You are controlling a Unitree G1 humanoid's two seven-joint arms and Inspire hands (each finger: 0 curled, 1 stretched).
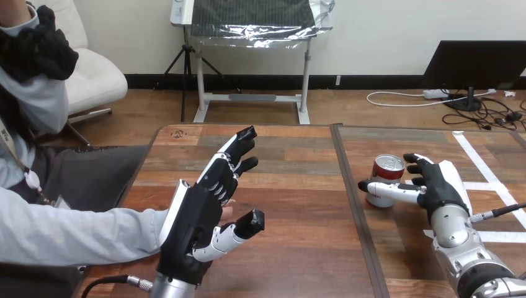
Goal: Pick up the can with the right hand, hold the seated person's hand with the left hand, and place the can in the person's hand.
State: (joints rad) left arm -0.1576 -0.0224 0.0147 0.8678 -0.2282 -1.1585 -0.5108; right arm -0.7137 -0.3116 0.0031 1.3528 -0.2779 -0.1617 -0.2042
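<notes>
A red and white can (pixel 386 176) with a silver top stands upright on the right table. My right hand (pixel 437 183) is at its right side. Its thumb reaches straight across the can's front, low down. Its fingers are loosely bent beside the can's upper right and are not closed round it. My left hand (pixel 198 214) is raised over the left table with straight fingers and the thumb spread. The person's hand (pixel 229 212) comes in from the left on a grey sleeve (pixel 68 226). It lies mostly hidden behind my left palm, and I cannot tell whether they touch.
Two wooden tables meet at a seam (pixel 350 198) between my hands. White tape strips (pixel 484 167) run across the right table beyond my right hand. The person sits at the left edge.
</notes>
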